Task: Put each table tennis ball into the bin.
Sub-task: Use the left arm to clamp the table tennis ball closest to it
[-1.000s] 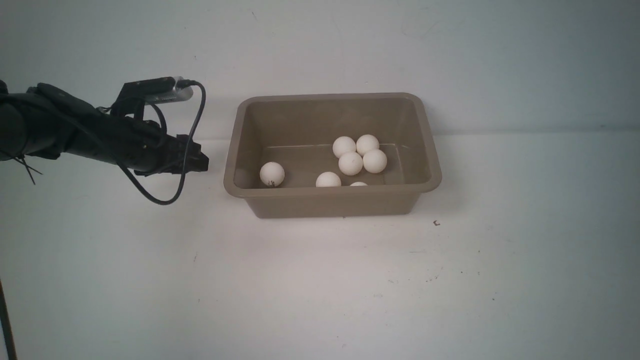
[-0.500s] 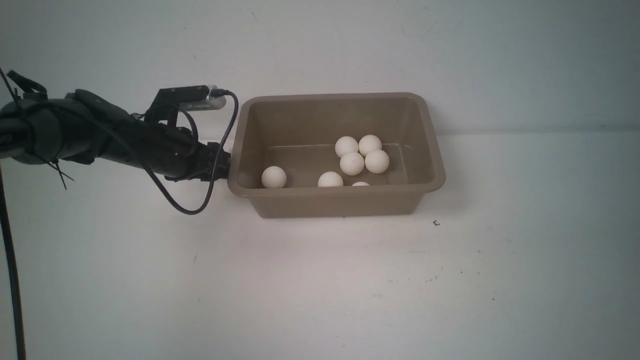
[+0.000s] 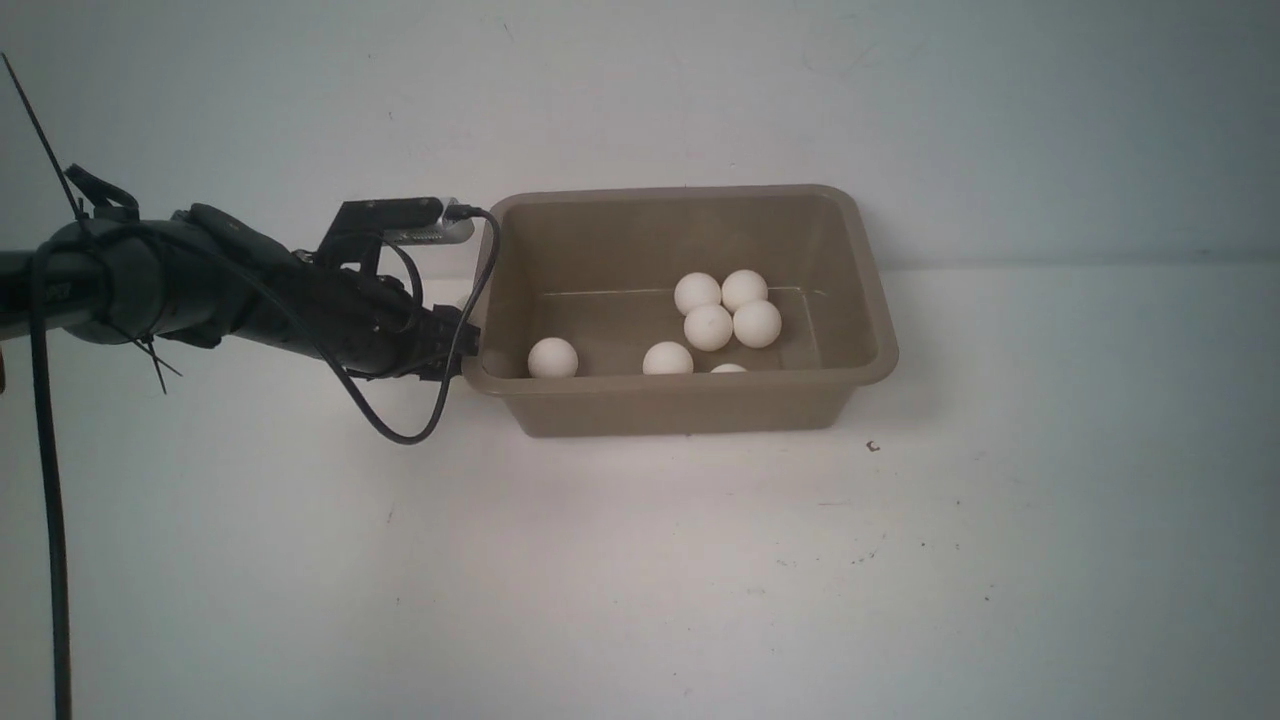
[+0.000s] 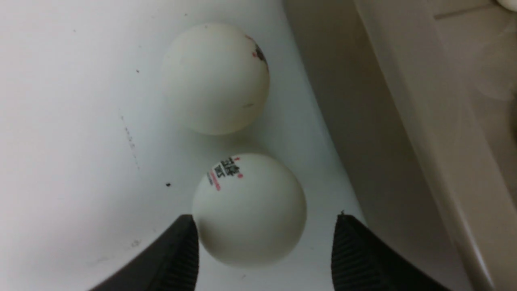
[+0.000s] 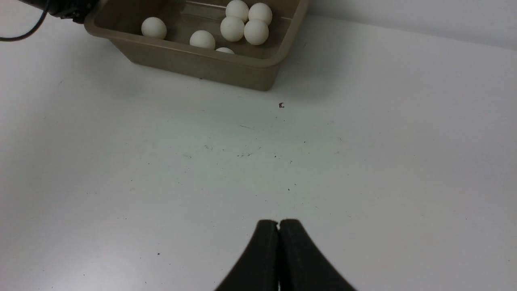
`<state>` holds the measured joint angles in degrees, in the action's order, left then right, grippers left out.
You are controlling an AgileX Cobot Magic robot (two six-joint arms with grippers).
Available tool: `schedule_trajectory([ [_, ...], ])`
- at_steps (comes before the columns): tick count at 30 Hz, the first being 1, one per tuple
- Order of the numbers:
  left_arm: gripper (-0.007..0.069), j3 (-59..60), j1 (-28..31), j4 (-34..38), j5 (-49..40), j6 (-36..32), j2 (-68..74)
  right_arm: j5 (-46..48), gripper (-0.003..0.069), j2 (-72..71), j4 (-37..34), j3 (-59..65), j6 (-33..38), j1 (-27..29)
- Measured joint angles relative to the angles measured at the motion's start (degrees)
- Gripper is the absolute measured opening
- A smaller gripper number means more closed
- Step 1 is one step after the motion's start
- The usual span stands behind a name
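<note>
The taupe-brown bin (image 3: 680, 386) stands at the table's middle back with several table tennis balls (image 3: 709, 326) inside. My left gripper (image 3: 452, 345) is low at the bin's left outer wall. In the left wrist view it (image 4: 264, 220) is open around a printed ball (image 4: 248, 210) on the table; one finger (image 4: 181, 250) is at the ball, the other stands apart. A second ball (image 4: 216, 79) lies just beyond, beside the bin wall (image 4: 355, 121). Both are hidden in the front view. My right gripper (image 5: 278, 223) is shut and empty, far in front of the bin (image 5: 202, 64).
The left arm's black cable (image 3: 400, 430) loops down beside the bin's left front corner. A small dark speck (image 3: 873, 446) lies on the white table right of the bin. A pale wall rises behind the bin.
My left arm has moved right and down to the bin's left wall. The bin and the balls in it have shifted slightly right.
</note>
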<state>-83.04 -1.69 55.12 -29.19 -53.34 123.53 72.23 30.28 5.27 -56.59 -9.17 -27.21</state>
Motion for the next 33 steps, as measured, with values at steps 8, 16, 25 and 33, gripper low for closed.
schedule_trajectory([
  [8, 0.0405, 0.0, -0.1, 0.1, 1.2, -0.5, 0.0, 0.0, -0.0017, 0.0, 0.1, 0.0, 0.0, 0.0],
  [16, 0.0405, 0.0, -0.1, 0.2, 1.7, -0.5, 0.0, -1.3, -0.0017, 0.0, 0.1, 0.0, 0.0, 0.0],
  [25, 0.0405, 0.0, -0.1, 0.5, 2.5, -0.6, 0.0, -1.5, -0.0017, 0.0, 0.1, 0.0, 0.0, 0.0],
  [33, 0.0405, 0.0, -0.1, 4.4, 2.5, -3.2, 0.0, -2.0, -0.0017, 0.0, 0.1, 0.0, 0.0, 0.0],
])
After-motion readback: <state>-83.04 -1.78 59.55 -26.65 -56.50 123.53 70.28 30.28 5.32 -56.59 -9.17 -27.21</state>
